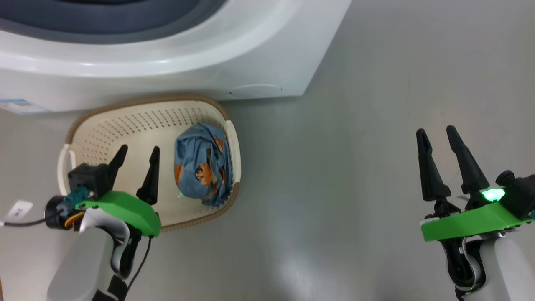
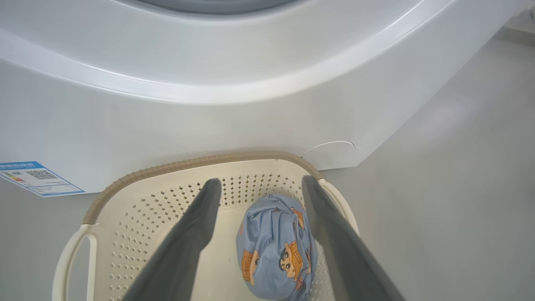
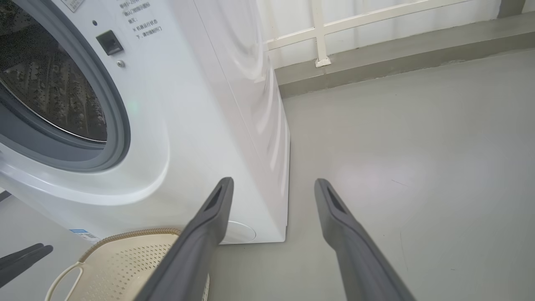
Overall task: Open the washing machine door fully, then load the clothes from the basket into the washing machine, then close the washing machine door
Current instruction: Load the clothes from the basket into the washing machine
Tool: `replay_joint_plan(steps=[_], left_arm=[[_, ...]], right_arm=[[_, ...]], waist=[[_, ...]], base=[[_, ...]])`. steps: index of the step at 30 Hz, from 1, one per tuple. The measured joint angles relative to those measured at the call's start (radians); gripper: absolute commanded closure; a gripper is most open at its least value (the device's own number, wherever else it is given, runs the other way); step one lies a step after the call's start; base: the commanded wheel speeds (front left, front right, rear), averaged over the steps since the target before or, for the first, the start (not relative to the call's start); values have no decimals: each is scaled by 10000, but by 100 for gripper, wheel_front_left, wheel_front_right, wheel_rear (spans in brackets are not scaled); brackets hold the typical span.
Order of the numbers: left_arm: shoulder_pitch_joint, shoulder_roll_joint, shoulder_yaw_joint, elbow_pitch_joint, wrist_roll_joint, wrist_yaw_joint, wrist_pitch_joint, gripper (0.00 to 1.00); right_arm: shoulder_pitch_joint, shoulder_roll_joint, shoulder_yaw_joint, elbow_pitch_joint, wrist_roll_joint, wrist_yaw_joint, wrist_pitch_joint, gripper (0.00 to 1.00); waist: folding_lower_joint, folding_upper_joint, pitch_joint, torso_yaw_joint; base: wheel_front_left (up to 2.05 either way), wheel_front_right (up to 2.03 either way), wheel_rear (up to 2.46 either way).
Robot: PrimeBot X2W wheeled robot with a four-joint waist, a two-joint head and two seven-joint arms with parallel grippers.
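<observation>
The cream basket [image 1: 125, 121] with a brown rim sits on the floor against the white washing machine [image 1: 267, 50]. One light-blue bundle of clothes [image 1: 204, 169] printed with cartoon faces lies in its right half. My left gripper [image 1: 138, 151] hovers open over the basket, just left of the bundle; in the left wrist view the clothes [image 2: 273, 248] lie between and beyond its fingers. My right gripper [image 1: 434, 131] stands open over bare floor, far to the right. The right wrist view shows the washing machine [image 3: 188, 125] with its mouth uncovered and the steel drum [image 3: 46, 83] visible. The door is out of view.
Grey floor [image 1: 355, 167] spreads right of the machine. A low kerb and white railing [image 3: 334, 46] run behind it. A blue sticker [image 2: 33, 177] and a round cap [image 2: 330, 152] sit low on the machine's front, close to the basket rim [image 2: 200, 161].
</observation>
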Motion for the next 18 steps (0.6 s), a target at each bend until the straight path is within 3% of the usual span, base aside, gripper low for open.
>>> replay_joint_plan(steps=[18], left_arm=[[-2761,541,-2746,3294,-1584,0,2,0]], right_arm=[[-1076,38,479,-284,-50,0,0,0]], waist=[[0,0,2093,-548]], base=[[0,0,0]])
